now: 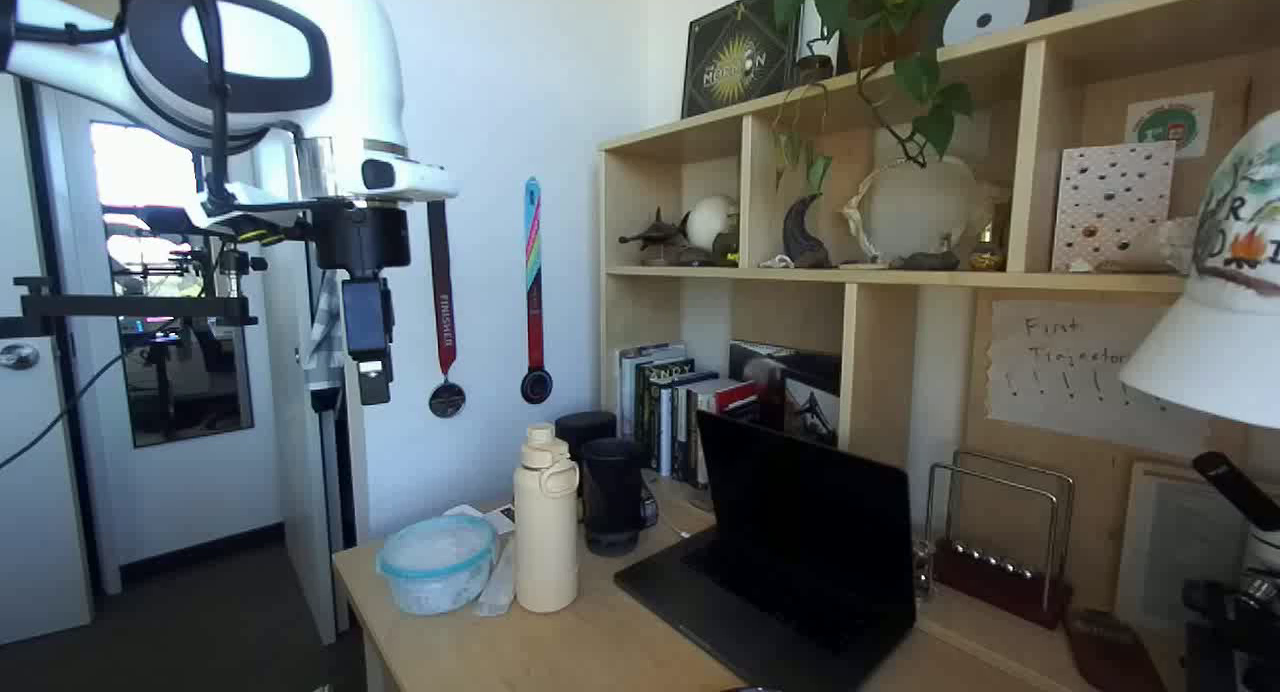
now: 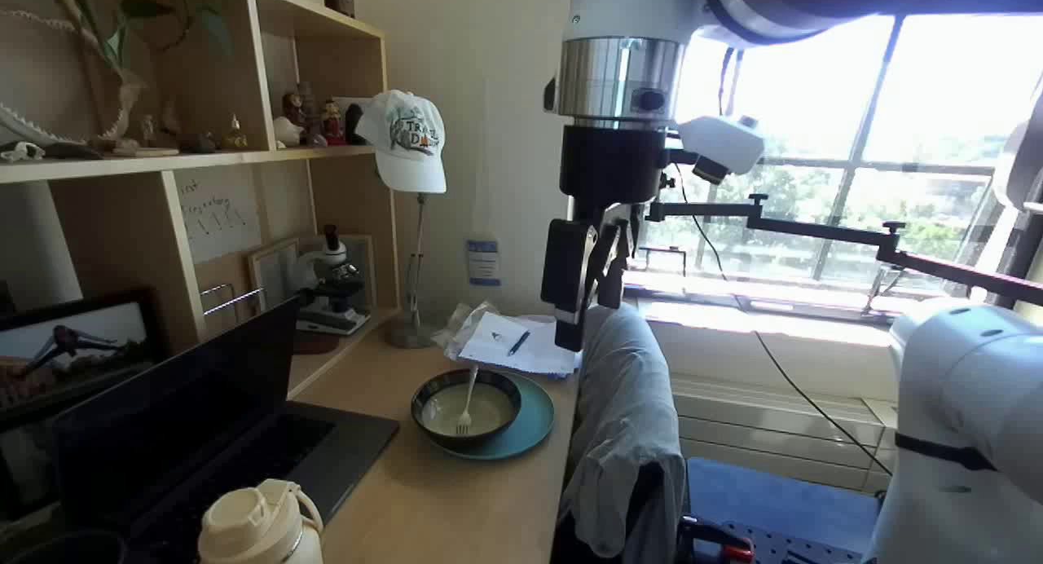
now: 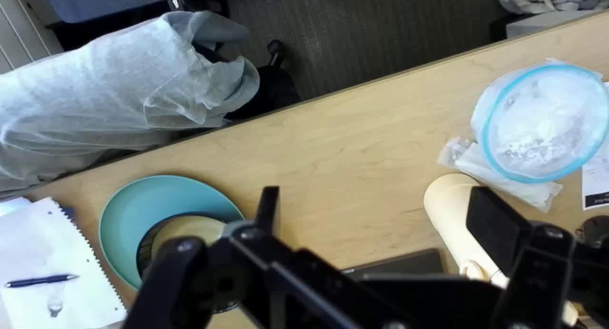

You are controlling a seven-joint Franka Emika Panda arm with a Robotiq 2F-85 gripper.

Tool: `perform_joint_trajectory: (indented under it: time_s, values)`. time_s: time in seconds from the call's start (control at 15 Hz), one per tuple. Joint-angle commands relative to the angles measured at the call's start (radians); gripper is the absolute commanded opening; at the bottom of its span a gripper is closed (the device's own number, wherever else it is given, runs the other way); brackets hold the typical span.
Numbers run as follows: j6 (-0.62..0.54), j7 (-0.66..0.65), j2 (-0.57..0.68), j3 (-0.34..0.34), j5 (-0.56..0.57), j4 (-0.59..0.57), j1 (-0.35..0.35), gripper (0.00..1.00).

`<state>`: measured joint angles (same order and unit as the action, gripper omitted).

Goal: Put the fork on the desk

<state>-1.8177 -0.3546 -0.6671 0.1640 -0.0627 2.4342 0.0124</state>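
In an exterior view, you are seeing the gripper (image 1: 375, 377) hanging well above the level of the desk (image 1: 500, 652). The jaws are presenting edge-on, so this angle is not showing their opening. A blue-rimmed container (image 1: 437, 577) is standing near a front corner of the desk.

In an exterior view, the fork (image 2: 466, 409) is resting inside a bowl (image 2: 444, 407), tines down, its handle leaning across the rim. The bowl is sitting off-centre on a teal plate (image 2: 534, 421), near the front edge and toward the corner where papers (image 2: 544, 359) are lying.

In the wrist view, the fingers (image 3: 268, 208) are standing wide apart; you are gripping nothing. The gripper is masking most of the bowl, so you cannot make out the fork here.

Judged from these views, you are standing at the start of the task, with no step showing as completed. Remaining steps: approaching, grasping the handle, lifting past the rim, lowering onto the wood inward of the front edge, releasing.
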Motion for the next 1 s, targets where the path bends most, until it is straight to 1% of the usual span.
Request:
perform_joint_trajectory:
  time_s: [0.0, 0.27, 0.53, 0.93]
  values:
    - [0.003, 0.000, 0.001, 0.000, 0.000, -0.003, 0.000, 1.00]
    - [0.003, 0.000, 0.001, 0.000, 0.000, -0.003, 0.000, 1.00]
    - [-0.028, -0.017, 0.051, -0.027, 0.030, -0.017, -0.048, 1.00]
    - [-0.128, -0.018, 0.236, -0.117, 0.084, -0.117, -0.145, 1.00]
